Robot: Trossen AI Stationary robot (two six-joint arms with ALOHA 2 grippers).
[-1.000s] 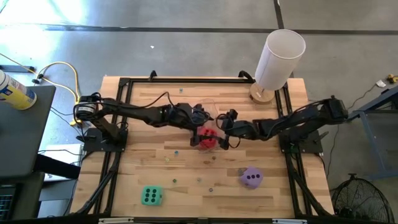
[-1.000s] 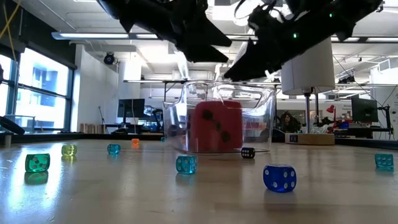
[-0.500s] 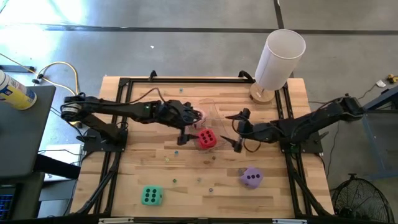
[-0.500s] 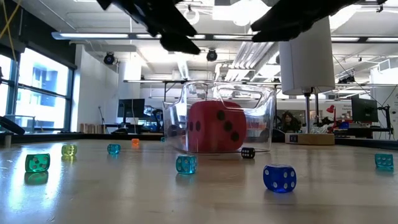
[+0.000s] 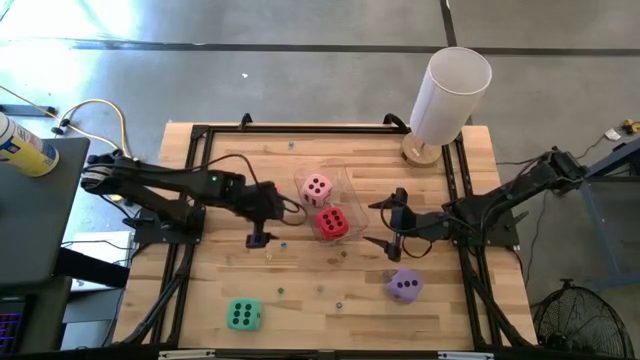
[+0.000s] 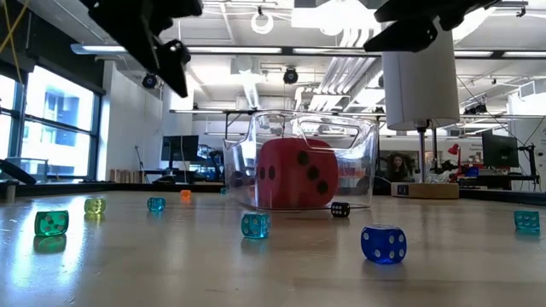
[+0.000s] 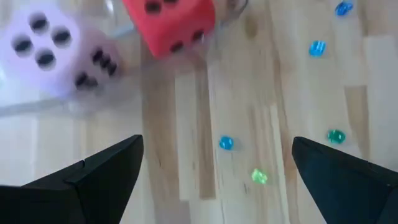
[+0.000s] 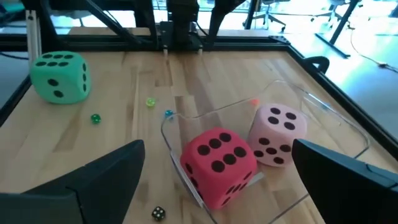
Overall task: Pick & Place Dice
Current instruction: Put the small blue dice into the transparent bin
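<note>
The red die (image 5: 332, 223) and the pink die (image 5: 317, 187) sit side by side inside the clear bin (image 5: 352, 182), each resting on its bottom face. In the right wrist view the red die (image 8: 217, 167) is nearer and the pink die (image 8: 277, 134) is behind it. The purple die (image 5: 405, 285) lies on the table near the right arm. The green die (image 5: 243, 315) lies toward the near left. My left gripper (image 5: 272, 222) hovers open just left of the bin. My right gripper (image 5: 392, 220) hovers open just right of it.
Several tiny coloured dice are scattered on the wood around the bin, such as a blue one (image 6: 383, 243) and a teal one (image 6: 255, 224). A white lamp (image 5: 448, 95) stands at the far right corner. A black frame (image 5: 200, 135) runs round the table.
Both grippers have drawn back from over the bin: the left one toward the table's left and near edge, the right one toward the right. The red die stays in the bin. The pink die, hidden under the arms before, now shows beside it.
</note>
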